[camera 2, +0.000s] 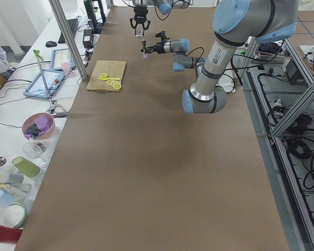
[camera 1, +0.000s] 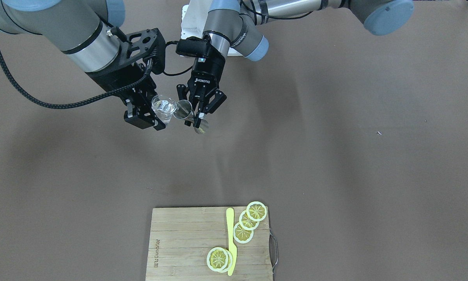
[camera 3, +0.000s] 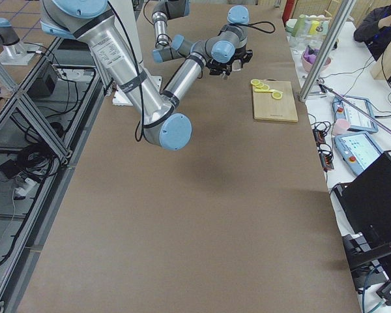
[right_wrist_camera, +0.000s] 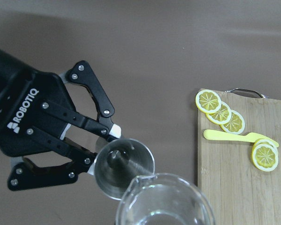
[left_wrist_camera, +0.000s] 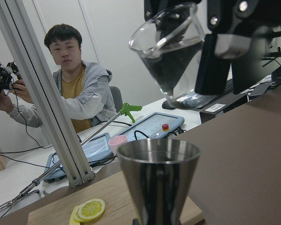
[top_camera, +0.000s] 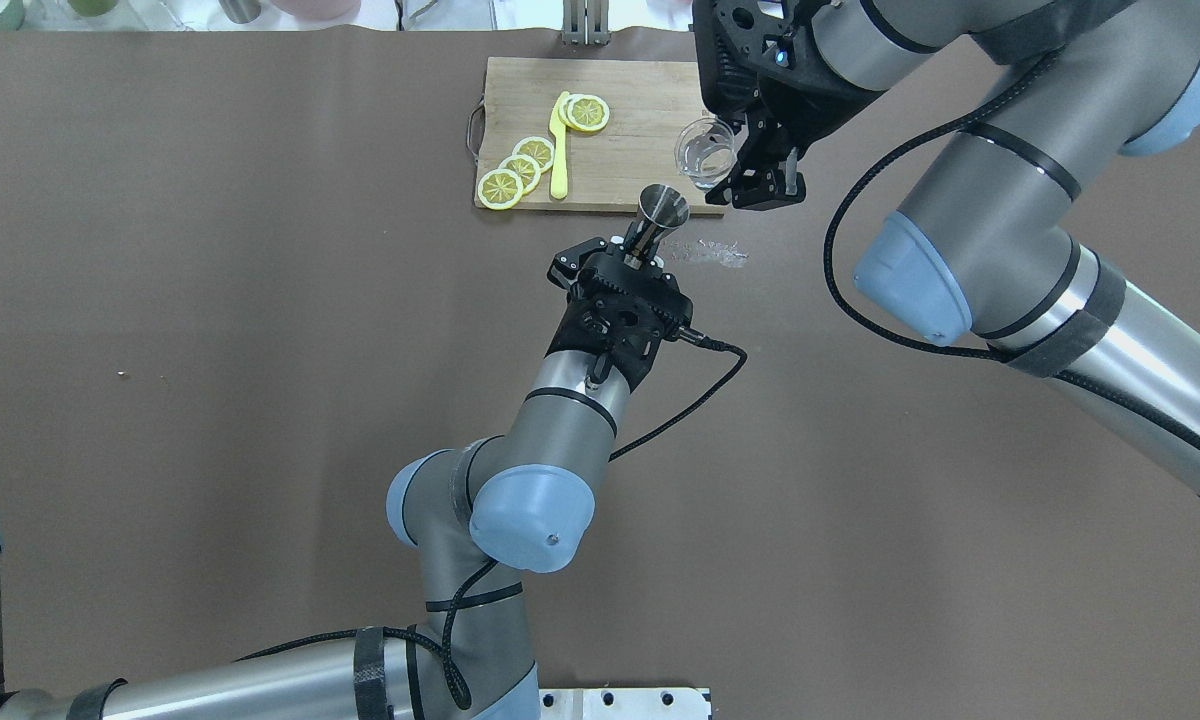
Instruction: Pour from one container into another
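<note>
Steel jigger (camera 1: 182,110) and glass (camera 1: 163,108) held aloft, rims side by side.
The left pincer (top_camera: 636,250) clamps the jigger's waist, the right pincer (top_camera: 750,165) grips the glass, both on the robot's side of the cutting board (camera 1: 187,234).

You're working in a robotics lab, not a kitchen. A long brown-covered surface (camera 2: 146,172) carries two industrial robot arms (top_camera: 560,420). Aluminium frame posts (camera 2: 68,34) rise at its edge, and cable bundles (camera 3: 26,163) fill the racks on the robot's side. Along the opposite edge, a white side surface (camera 2: 34,60) holds teach pendants (camera 3: 353,149) with red stop buttons. A person (left_wrist_camera: 72,89) there holds a controller.
</note>
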Robot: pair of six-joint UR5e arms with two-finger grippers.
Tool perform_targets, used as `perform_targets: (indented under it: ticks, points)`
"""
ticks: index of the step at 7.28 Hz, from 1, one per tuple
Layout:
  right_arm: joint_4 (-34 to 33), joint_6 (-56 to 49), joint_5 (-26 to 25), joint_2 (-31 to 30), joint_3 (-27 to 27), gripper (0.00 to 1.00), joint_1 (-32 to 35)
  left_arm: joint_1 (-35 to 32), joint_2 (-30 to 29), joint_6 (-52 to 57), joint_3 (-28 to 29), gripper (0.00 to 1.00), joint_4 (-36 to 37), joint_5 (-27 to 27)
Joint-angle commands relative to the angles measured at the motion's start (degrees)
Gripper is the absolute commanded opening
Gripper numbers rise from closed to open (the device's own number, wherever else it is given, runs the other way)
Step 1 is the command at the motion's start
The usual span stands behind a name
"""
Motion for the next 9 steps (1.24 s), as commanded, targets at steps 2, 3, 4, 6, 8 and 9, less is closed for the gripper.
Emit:
perform_targets:
  ticks: [2, 3, 4, 6, 8, 9]
  points:
    - [-4.01, -2.99, -0.51, -0.6, 2.8, 0.0, -1.21, 0.0, 0.04, 0.0, -0.08, 0.0, -0.09, -0.02]
    - [-4.63, -3.35, -0.51, -0.86, 2.8, 0.0, -1.21, 0.0, 0.04, 0.0, 0.01, 0.0, -0.09, -0.02]
    - [-5.68, -3.53, -0.42, -1.04, 2.72, 0.0, -1.21, 0.0, 0.04, 0.26, 0.1, 0.0, -0.79, 0.07]
    - [-11.02, -8.26, 0.28, -0.69, 2.72, 0.0, -0.25, 0.0, 0.13, 0.44, 0.19, 0.0, -0.79, -0.02]
    - [-12.44, -8.27, 0.46, 0.18, 2.1, 0.0, 0.11, 0.0, 0.13, 0.44, 0.19, 0.0, -0.79, -0.02]
    - [-13.59, -8.27, 0.55, 0.8, 1.58, 0.0, 0.37, 0.0, 0.13, 0.44, 0.19, 0.0, -0.79, 0.07]
